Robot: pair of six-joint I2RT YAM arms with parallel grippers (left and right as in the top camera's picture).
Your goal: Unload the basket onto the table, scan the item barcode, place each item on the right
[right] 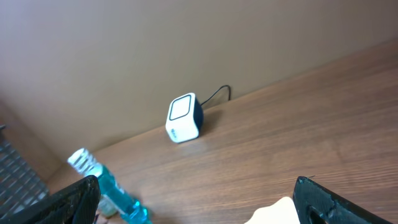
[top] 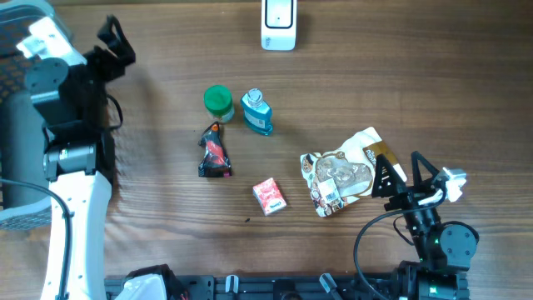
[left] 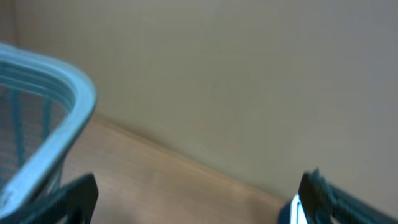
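Several items lie mid-table: a crinkled snack bag [top: 341, 173], a small red box [top: 269, 197], a red-and-black packet [top: 215, 152], a blue bottle [top: 257, 112] and a green-capped jar [top: 218, 101]. The white barcode scanner [top: 278, 25] stands at the far edge. My right gripper [top: 402, 177] hangs open at the bag's right edge, holding nothing. Its wrist view shows the scanner [right: 185, 117], the blue bottle [right: 109, 190] and a white corner of the bag [right: 280, 213] between its spread fingers [right: 334, 202]. My left gripper [top: 115, 42] is open at the far left, away from the items.
A mesh basket [top: 10, 79] sits at the table's left edge; its pale blue rim [left: 71, 118] fills the left of the blurred left wrist view. The scanner's cable [right: 216, 95] trails behind it toward the wall.
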